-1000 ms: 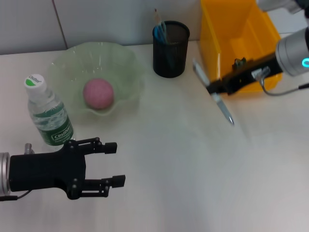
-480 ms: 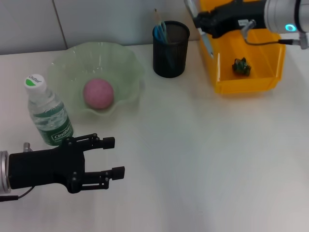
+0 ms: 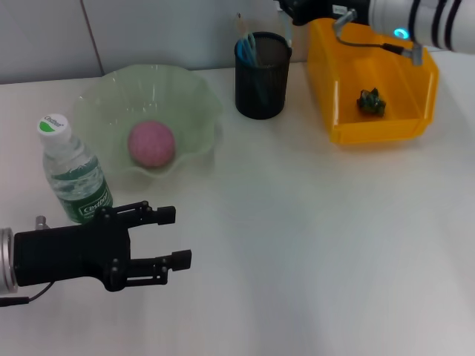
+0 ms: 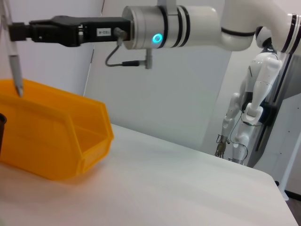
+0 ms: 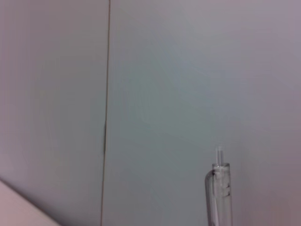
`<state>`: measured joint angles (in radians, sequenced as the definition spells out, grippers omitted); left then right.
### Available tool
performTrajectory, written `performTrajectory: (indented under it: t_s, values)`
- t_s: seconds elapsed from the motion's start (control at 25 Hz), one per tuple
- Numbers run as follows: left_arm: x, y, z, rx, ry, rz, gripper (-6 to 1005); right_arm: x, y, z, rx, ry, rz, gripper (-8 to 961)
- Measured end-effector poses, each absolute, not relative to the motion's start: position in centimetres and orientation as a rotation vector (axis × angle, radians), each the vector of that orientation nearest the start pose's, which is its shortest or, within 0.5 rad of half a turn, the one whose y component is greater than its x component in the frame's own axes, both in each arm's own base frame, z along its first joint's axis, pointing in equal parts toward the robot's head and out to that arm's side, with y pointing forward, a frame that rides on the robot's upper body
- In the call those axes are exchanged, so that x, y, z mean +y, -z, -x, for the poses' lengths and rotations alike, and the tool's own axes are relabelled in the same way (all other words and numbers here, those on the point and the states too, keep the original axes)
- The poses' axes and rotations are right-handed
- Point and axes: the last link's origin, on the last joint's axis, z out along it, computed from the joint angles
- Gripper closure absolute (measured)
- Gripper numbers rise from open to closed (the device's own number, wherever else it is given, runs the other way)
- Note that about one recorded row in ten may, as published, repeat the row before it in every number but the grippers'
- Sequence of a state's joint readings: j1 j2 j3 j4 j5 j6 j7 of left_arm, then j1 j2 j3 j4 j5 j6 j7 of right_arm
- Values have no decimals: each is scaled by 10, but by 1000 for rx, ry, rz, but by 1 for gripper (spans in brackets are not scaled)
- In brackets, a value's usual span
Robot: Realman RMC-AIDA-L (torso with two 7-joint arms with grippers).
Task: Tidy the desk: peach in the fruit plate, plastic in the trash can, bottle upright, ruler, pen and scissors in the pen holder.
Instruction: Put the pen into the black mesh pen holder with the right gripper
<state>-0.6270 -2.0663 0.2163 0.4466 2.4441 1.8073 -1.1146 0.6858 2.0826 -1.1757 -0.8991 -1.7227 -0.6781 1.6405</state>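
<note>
My right gripper (image 3: 292,9) is at the top edge of the head view, above and just behind the black mesh pen holder (image 3: 262,74). In the left wrist view it (image 4: 18,31) is shut on a clear pen (image 4: 16,70) that hangs upright, tip down. The pen's top also shows in the right wrist view (image 5: 219,197). The pink peach (image 3: 151,143) lies in the green fruit plate (image 3: 189,96). The water bottle (image 3: 70,172) stands upright at the left. A green plastic scrap (image 3: 370,101) lies in the orange bin (image 3: 349,127). My left gripper (image 3: 177,237) is open and empty near the table's front.
Blue items stand inside the pen holder. The orange bin (image 4: 70,146) sits right of the holder, close to my right arm. A white wall runs behind the table. A white humanoid figure (image 4: 249,113) stands far off beyond the table.
My right gripper has lifted the pen off the table in front of the orange bin and carried it up and to the left, to above the pen holder. The left gripper has barely moved.
</note>
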Motion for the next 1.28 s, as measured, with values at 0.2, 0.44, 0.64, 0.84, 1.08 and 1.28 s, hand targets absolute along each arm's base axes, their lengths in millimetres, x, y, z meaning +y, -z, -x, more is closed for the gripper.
performTrajectory:
  t_s: [0.2,0.44,0.64,0.84,1.08,1.28]
  values:
    - [296,13,264,-527,874,2893,192,470,-12,-162,453,-559,2140,827]
    - [298,13,262,-540,870,2898,192,472,-4,-171,488,-585,2113,827]
    - [298,13,261,-545,869,2901,192,473,2,-176,480,-609,2083,827]
    - [299,12,261,-543,867,2904,192,475,12,-179,472,-606,2073,826]
    - [299,12,261,-534,867,2905,192,476,19,-180,481,-605,2063,826]
    - [299,12,260,-529,867,2906,192,475,24,-183,499,-592,2068,826]
